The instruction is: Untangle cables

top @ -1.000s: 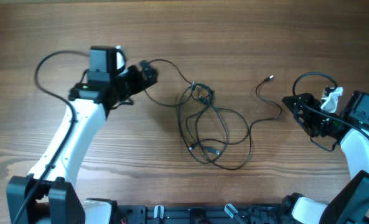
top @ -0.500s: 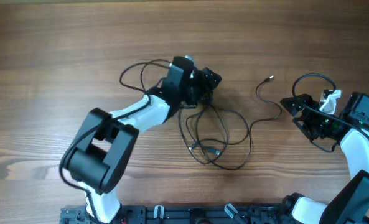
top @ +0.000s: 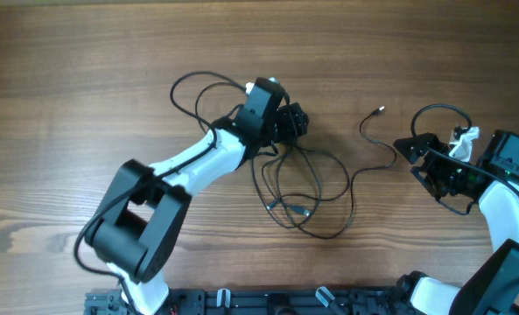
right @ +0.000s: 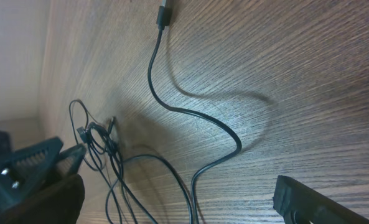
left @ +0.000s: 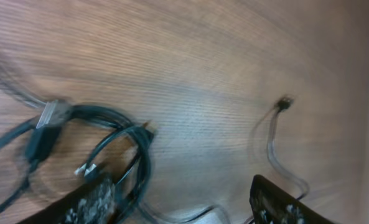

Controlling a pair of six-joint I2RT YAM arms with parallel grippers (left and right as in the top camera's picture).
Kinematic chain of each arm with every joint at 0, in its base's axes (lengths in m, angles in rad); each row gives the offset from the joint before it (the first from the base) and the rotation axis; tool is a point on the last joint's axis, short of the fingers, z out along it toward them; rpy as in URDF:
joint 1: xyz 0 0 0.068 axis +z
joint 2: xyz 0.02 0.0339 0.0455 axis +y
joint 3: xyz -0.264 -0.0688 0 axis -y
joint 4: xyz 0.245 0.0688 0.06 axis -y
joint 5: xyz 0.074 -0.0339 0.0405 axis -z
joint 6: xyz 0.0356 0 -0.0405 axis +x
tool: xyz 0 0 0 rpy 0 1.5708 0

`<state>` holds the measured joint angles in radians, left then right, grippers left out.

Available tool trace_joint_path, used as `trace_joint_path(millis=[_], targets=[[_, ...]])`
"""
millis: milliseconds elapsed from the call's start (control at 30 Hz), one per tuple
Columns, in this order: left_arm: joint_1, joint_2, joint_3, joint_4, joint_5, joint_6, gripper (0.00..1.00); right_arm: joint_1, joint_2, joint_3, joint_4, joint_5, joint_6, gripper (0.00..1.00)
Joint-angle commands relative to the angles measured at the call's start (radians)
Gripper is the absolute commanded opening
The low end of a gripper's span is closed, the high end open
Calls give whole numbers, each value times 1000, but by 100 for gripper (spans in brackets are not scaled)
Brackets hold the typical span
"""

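Brings left hand [top: 298, 119] in from far left, over the cables [top: 298, 211] tangled on the bench [top: 66, 52].
Keeps it and right hand [top: 410, 159] spread, empty; best to pinch one strand only, then draw outward slowly.

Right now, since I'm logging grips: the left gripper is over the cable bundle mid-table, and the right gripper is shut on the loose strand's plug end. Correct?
No. The right gripper is open and holds nothing: the right wrist view shows the loose strand lying free, its plug end untouched. The left gripper is over the cable bundle, as stated.
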<state>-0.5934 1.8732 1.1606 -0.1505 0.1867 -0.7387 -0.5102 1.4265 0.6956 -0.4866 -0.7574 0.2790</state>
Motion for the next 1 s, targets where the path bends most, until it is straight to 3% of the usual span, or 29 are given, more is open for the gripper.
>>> trace_joint_path(millis=[0, 367, 533, 767, 967], targets=[[-18, -40, 41, -70, -100, 225, 70, 6, -10, 3, -1, 6, -6, 100], [-27, 56, 41, -75, -175, 246, 62, 6, -10, 3, -26, 36, -6, 100], [-27, 63, 41, -48, -197, 246, 50, 6, -10, 3, -28, 41, -6, 100], [-27, 108, 41, -47, -208, 246, 45, 6, -10, 3, -30, 44, -6, 100], [-27, 134, 41, -47, -219, 246, 32, 6, -10, 3, -30, 48, -6, 100]])
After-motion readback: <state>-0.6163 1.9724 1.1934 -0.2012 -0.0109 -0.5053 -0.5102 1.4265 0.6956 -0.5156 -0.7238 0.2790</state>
